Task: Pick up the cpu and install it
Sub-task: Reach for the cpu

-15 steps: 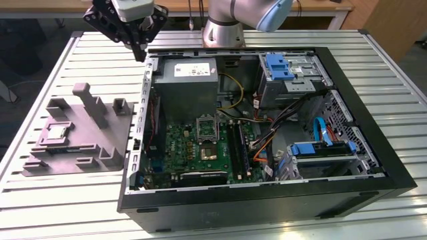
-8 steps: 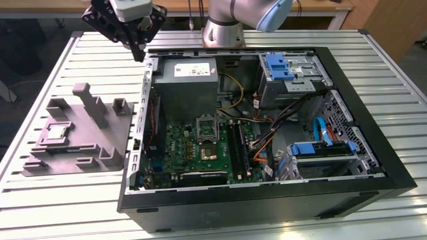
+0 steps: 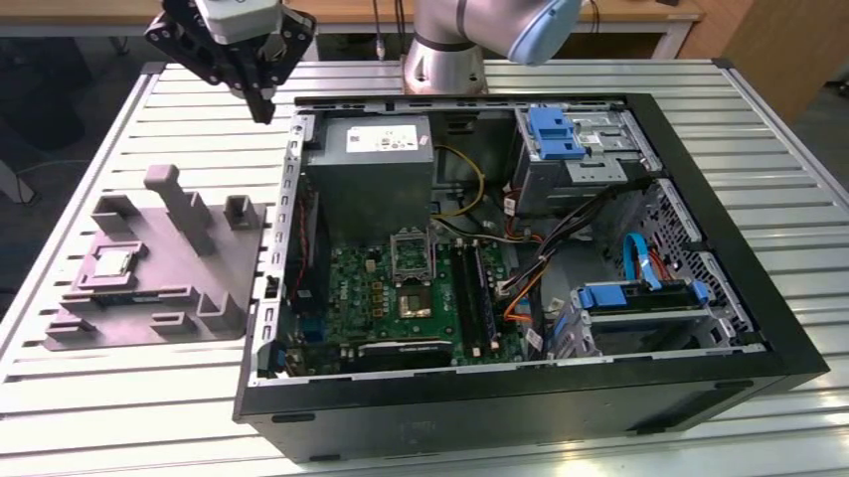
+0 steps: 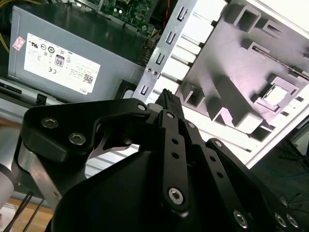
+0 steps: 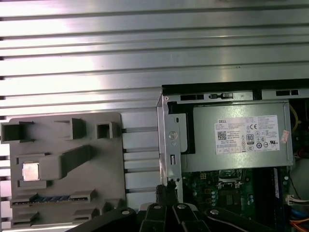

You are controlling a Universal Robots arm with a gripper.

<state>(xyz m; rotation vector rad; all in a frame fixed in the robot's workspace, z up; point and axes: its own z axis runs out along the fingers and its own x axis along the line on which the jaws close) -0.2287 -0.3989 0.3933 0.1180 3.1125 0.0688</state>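
cpu [image 3: 113, 262] lies flat in a recess of the grey fixture [image 3: 146, 323] on the counter [image 3: 133, 417], at the exterior view's left. Judging by looks: thin, light, stiff, slick on top, easily damaged, so grip opposite edges gently. Pincer [image 3: 264, 107] hangs well above, fingertips together, empty. Socket frame [image 3: 410, 253] sits inside the PC case [image 3: 531, 397], further right.

Gripper [image 3: 261, 99] at upper left of the exterior view, pointing down. Fingers pressed together, nothing held. Arm [image 3: 448, 45] at top centre.
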